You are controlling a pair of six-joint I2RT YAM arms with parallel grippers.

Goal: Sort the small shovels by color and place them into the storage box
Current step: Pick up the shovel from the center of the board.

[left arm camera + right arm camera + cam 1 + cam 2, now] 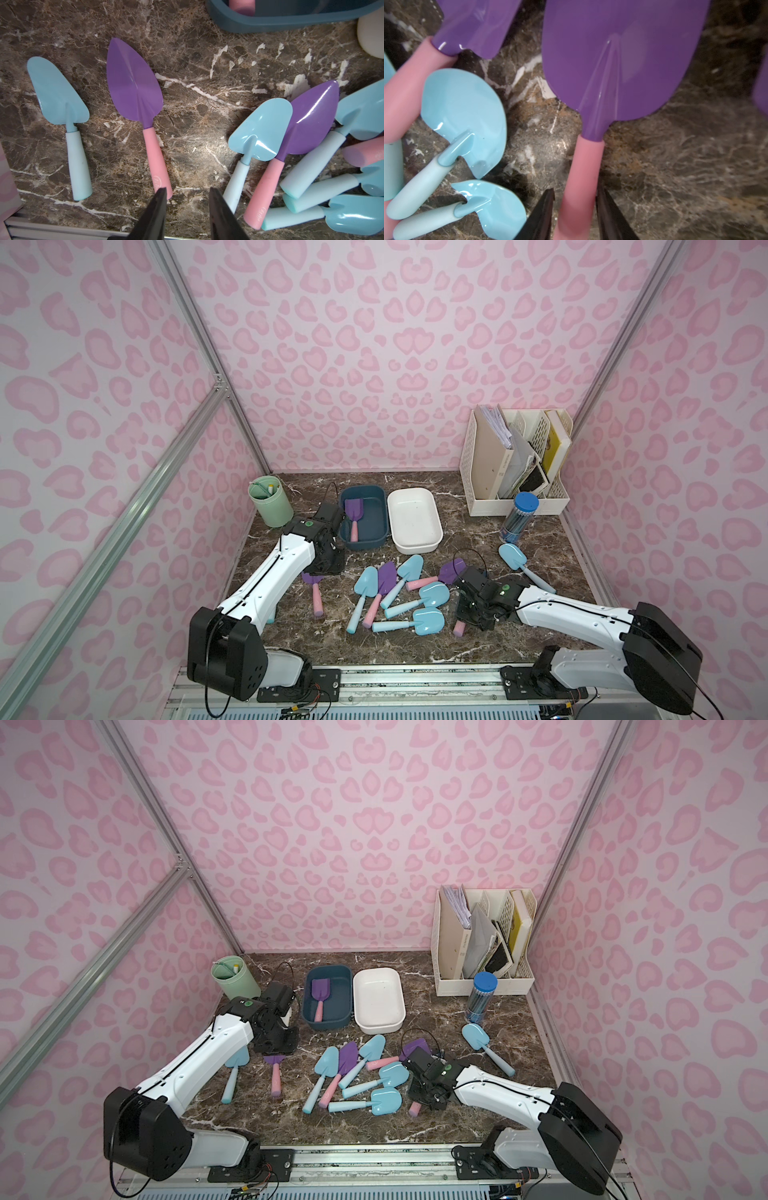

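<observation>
Arms (274, 576) stretch forward, low over shovels (392, 597).

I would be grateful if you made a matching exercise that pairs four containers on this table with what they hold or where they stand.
Things:
1. dark blue box
2. white box
3. green cup
4. blue-lidded jar

Places or states:
A. stands in front of the file rack
B. holds one purple shovel
C. stands in the back left corner of the table
D. sits right next to the dark blue box, on its right

Pairs: 1-B, 2-D, 3-C, 4-A
</observation>
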